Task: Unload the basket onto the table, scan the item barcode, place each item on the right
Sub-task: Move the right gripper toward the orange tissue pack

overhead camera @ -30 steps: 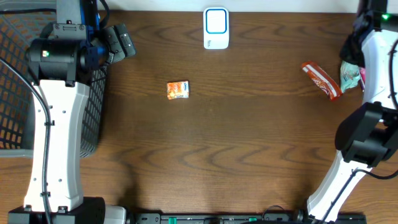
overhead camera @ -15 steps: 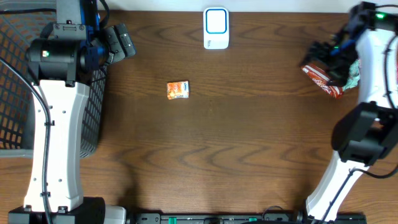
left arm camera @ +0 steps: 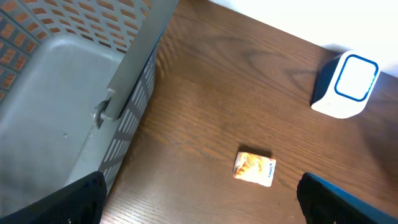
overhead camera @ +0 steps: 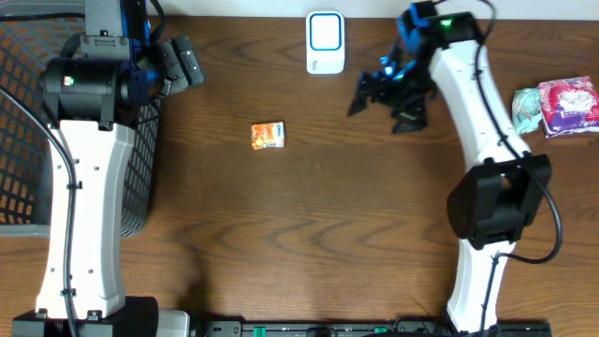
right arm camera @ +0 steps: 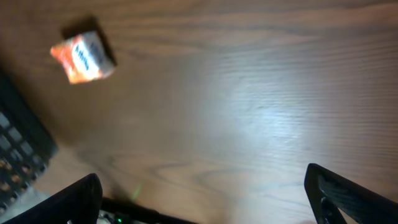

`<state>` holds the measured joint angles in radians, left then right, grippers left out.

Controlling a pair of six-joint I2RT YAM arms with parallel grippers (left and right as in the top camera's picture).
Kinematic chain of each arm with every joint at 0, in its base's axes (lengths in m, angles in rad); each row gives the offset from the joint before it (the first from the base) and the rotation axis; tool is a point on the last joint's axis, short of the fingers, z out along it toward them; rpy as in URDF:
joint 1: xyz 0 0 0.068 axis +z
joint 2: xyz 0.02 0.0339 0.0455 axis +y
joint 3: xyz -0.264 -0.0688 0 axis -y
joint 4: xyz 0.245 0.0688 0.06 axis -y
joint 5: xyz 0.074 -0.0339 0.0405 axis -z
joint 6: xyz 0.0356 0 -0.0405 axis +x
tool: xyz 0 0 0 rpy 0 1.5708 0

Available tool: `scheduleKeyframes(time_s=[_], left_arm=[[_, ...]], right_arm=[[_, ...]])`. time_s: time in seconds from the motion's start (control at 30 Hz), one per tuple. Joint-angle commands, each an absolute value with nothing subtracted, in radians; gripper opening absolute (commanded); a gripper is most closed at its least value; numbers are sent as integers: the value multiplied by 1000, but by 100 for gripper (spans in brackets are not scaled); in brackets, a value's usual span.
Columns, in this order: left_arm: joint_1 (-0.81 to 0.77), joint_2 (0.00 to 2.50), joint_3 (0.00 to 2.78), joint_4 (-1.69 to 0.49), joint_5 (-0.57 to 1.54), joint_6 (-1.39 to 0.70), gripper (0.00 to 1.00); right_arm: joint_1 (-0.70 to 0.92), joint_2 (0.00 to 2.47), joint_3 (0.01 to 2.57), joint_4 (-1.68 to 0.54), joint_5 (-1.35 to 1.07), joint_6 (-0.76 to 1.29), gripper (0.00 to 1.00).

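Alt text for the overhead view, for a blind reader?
The right gripper, open and empty, hangs over the table beside a white scanner; an orange packet lies mid-table. The left gripper is open beside a plastic basket; more packets lie at the right edge.

Checkout mock-up: scanner, basket

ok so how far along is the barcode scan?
Done: nothing visible yet. The orange packet lies flat on the table, apart from the white scanner. In hand: nothing. The right gripper hovers open and empty beside the scanner, and the left gripper is open by the basket. Left: grasp an item, show its barcode to the scanner.
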<state>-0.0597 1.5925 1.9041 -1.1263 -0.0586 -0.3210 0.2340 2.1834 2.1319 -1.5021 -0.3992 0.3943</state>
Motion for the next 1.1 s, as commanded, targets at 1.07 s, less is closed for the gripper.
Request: scheduleKeyframes(time_s=[1.07], left_arm=[[-56,1596,1908,-1129,-65,-326,98]], right_arm=[[466,2179,2130,-1387,-237,305,99]])
